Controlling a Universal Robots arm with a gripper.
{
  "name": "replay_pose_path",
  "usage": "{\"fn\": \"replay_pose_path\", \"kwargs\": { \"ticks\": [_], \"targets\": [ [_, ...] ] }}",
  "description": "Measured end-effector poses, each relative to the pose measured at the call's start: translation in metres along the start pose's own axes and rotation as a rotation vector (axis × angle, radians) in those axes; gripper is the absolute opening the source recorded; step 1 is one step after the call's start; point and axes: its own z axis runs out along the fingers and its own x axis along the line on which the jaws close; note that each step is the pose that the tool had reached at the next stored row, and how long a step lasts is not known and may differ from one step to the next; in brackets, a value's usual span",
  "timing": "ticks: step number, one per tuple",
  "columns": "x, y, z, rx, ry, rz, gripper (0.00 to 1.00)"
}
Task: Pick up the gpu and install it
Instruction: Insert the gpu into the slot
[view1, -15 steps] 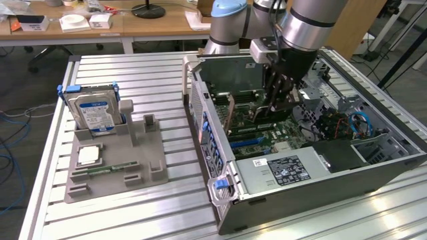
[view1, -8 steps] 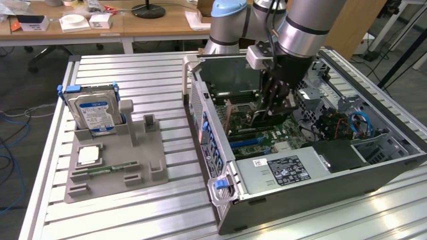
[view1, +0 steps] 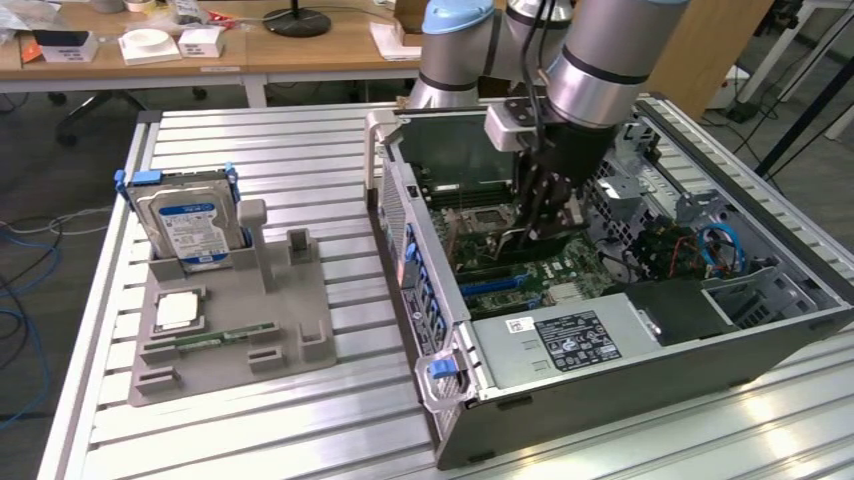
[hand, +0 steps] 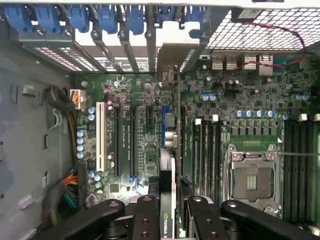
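The gpu (hand: 167, 200) is seen edge-on in the wrist view, a thin dark card with a green logo on its edge. It runs from between my fingers to its metal bracket (hand: 170, 62) at the case's rear slots. My gripper (hand: 170, 222) is shut on it, a finger (hand: 145, 220) on each side. In the exterior view the gripper (view1: 550, 225) is down inside the open computer case (view1: 441, 300). There it holds the gpu (view1: 566, 215) upright over the motherboard (view1: 534, 275). Whether the card's edge sits in a slot I cannot tell.
Long expansion slots (hand: 122, 145) lie on one side of the card, with memory slots (hand: 210, 150) and the CPU socket (hand: 252, 180) on the other. On the exterior view's left a grey fixture (view1: 287, 310) holds a hard drive (view1: 190, 218), a processor (view1: 178, 311) and a memory stick (view1: 224, 337). The power supply (view1: 574, 340) fills the case's near end.
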Motion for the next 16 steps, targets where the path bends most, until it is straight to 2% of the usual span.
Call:
{"fn": "replay_pose_path", "kwargs": {
  "ticks": [8,16],
  "targets": [
    [0.001,0.0069,0.0121,0.0,0.0001,0.0,0.27],
    [0.004,0.0074,0.0133,0.0001,0.0004,0.0,0.27]
  ]
}}
